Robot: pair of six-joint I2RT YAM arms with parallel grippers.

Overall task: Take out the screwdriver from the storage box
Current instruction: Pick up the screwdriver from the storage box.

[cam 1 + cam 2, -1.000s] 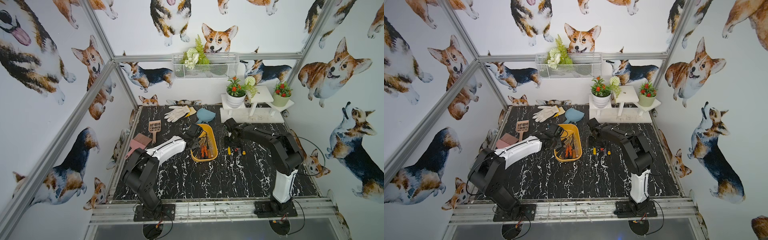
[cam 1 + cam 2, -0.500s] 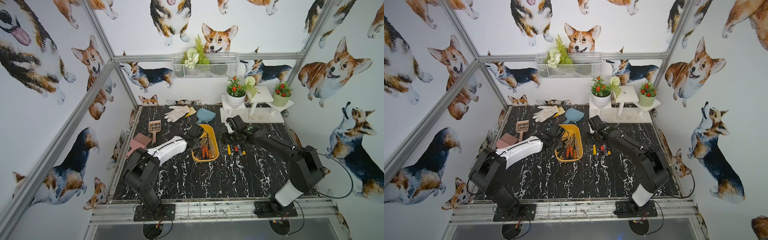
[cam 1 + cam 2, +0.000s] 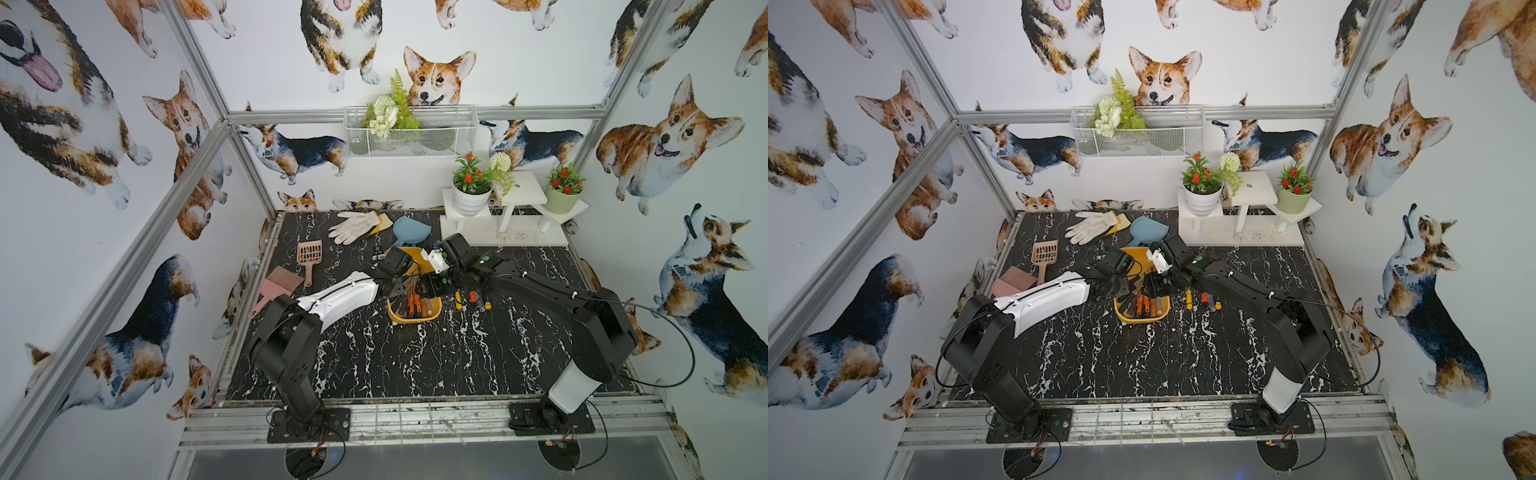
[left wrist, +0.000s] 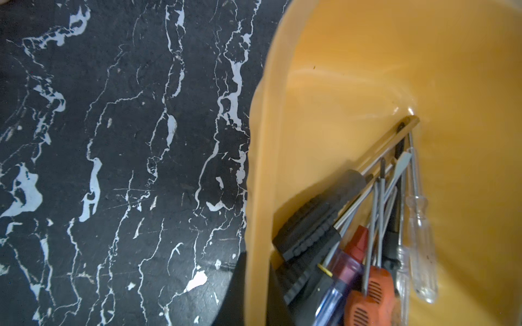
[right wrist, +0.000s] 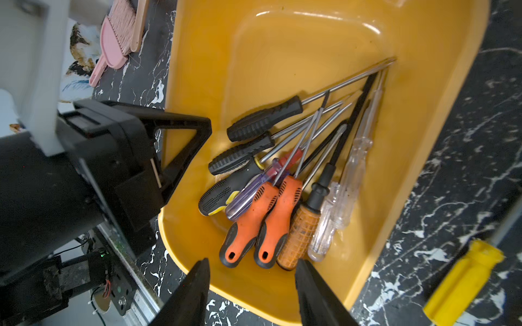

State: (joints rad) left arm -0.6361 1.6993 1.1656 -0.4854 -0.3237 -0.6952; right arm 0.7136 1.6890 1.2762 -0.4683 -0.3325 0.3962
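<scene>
Screwdrivers (image 5: 271, 180) lie heaped, handles at the 6 o'clock end of the storage box (image 5: 282, 42) near table (image 3: 415, 365) centre. The left gripper (image 4: 255, 285) is clamped on the box's 9 o'clock rim, prob. to steady it. The right gripper (image 5: 252, 264) hangs half-open & empty over the orange handles, apparently lined up for a pick. Loose screwdrivers (image 3: 471, 298) lie at the box's 3 o'clock; no legible writing.
</scene>
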